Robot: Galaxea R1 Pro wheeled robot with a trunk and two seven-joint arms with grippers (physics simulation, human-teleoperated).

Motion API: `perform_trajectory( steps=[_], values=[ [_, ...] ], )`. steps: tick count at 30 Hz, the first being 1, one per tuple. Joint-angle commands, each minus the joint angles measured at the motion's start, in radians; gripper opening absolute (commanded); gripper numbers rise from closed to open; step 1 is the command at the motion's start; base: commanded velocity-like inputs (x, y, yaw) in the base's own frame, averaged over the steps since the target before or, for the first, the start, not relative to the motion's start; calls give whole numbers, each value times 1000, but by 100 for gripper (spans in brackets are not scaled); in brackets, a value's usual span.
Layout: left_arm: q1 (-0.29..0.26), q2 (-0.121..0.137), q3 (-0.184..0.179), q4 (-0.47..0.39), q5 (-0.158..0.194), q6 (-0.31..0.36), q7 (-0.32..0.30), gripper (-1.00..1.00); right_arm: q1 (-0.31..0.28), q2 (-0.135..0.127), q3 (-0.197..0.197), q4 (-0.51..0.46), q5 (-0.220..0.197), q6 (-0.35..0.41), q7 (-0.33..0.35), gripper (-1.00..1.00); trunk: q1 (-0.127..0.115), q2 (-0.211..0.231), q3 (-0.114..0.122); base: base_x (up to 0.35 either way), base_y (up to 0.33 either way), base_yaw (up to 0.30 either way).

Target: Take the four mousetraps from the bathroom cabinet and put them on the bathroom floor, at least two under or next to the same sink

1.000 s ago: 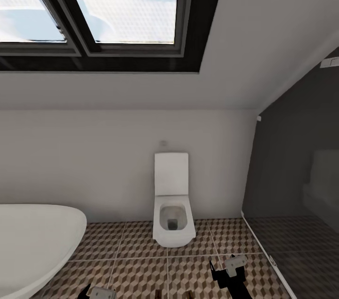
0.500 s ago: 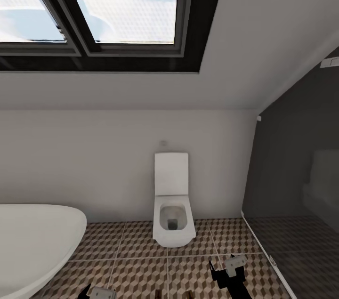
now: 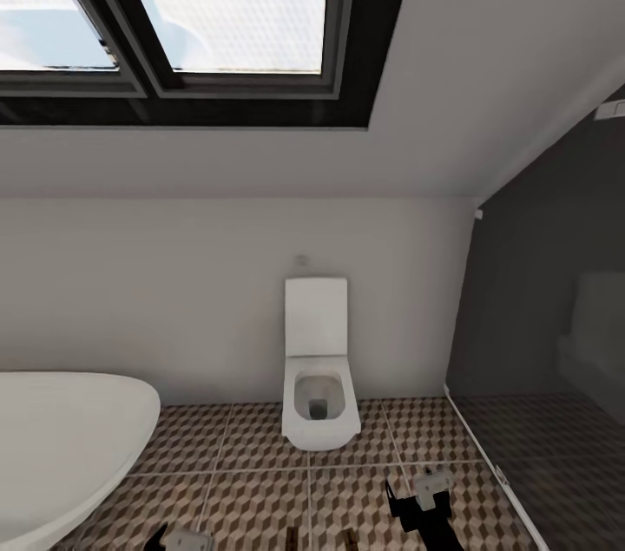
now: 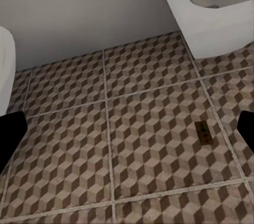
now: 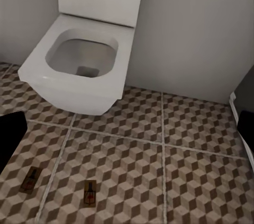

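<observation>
Glossy cube-patterned bathroom floor (image 3: 260,482) spreads open before the boxy white toilet (image 3: 319,399). Two flat wooden mousetraps (image 5: 90,193) lie just in front of it. Both the left pincer (image 4: 127,134) and the right pincer (image 5: 127,139) gape wide, empty.

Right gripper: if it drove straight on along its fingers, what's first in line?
Probably the bathroom floor just beside the toilet; the two mousetraps lie off that line. Depth is unclear.

Open tiled floor (image 4: 143,128) between toilet (image 3: 319,412) and bathtub (image 3: 61,438).
</observation>
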State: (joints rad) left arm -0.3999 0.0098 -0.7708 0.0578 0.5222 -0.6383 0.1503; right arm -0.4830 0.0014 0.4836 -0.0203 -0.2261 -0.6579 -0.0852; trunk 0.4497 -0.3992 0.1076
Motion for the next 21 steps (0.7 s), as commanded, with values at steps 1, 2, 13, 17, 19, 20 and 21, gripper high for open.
perform_trajectory(
  steps=[1, 2, 13, 17, 19, 20, 21],
  values=[
    [0, -1, -8, 2, 0, -3, 6, 100, 0, 0, 9, 0, -4, -2, -5, 100, 0, -1, -2, 0, 0, 0],
    [0, -1, -8, 2, 1, -3, 6, 100, 0, 0, 9, 0, -4, -2, -5, 100, 0, -1, -4, 0, 0, 0],
    [0, -1, -8, 2, 1, -3, 6, 100, 0, 0, 9, 0, -4, -2, -5, 100, 0, -1, -21, 0, 0, 0],
    [0, -1, -9, 2, 1, -3, 6, 100, 0, 0, 9, 0, -4, -2, -5, 100, 0, -1, -27, 0, 0, 0],
    [0, -1, -9, 2, 1, -2, 6, 100, 0, 0, 9, 0, -4, -2, -5, 100, 0, -1, -30, 0, 0, 0],
    [0, -1, -9, 2, 1, -2, 6, 100, 0, 0, 9, 0, -4, -2, -5, 100, 0, -1, -32, 0, 0, 0],
    [0, -1, -9, 2, 1, -2, 6, 100, 0, 0, 9, 0, -4, -2, -6, 100, 0, -1, -33, 0, 0, 0]
  ],
)
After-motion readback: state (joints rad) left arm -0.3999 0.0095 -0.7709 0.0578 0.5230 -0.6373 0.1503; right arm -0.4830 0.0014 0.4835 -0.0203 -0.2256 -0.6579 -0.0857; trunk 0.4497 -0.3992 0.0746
